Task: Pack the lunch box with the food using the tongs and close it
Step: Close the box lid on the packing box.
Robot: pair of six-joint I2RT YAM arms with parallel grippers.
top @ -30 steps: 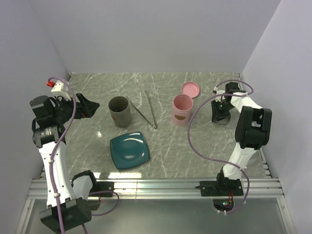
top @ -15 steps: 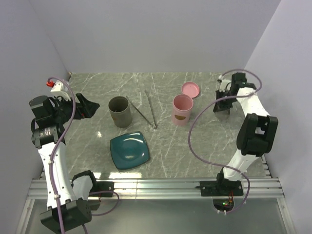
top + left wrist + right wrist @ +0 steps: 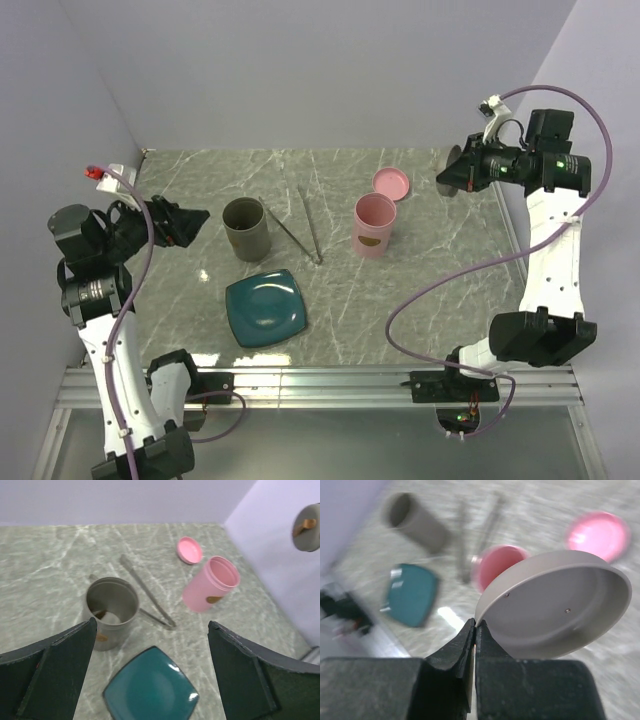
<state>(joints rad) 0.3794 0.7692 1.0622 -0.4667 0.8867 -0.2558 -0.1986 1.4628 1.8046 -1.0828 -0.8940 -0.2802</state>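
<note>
Top external cam: tongs (image 3: 309, 225) flat on table (image 3: 440, 300), btw grey pot (image 3: 246, 228) and pink pot (image 3: 374, 226), nothing touching them. Both pots upright, no lids on. Food not made out for sure. A brownish scrap (image 3: 99, 613) sits inside grey pot in left wrist cam; could be it, cannot tell. No food seen on plate (image 3: 265, 310), which lies just in front of grey pot. Pink lid (image 3: 391, 183) flat behind pink pot.

Change: a sec ago right arm was low at the table's right side. Now it's swung up high w/ grey lid (image 3: 560, 605) off the table. Right gripper (image 3: 474, 626) pinched tight on that lid's rim, lid sticking out past the fingers, hollow side to the wrist cam. Left gripper (image 3: 192, 224) jaws wide apart, holds nothing, hovers left of grey pot, approx same pos as before.

Meaning: lid is secured, prob for the grey pot, but closing is the last step. Tongs untouched, packing not started as far as seen. Next prob needs left gripper on tongs, or the lid parked somewhere.
</note>
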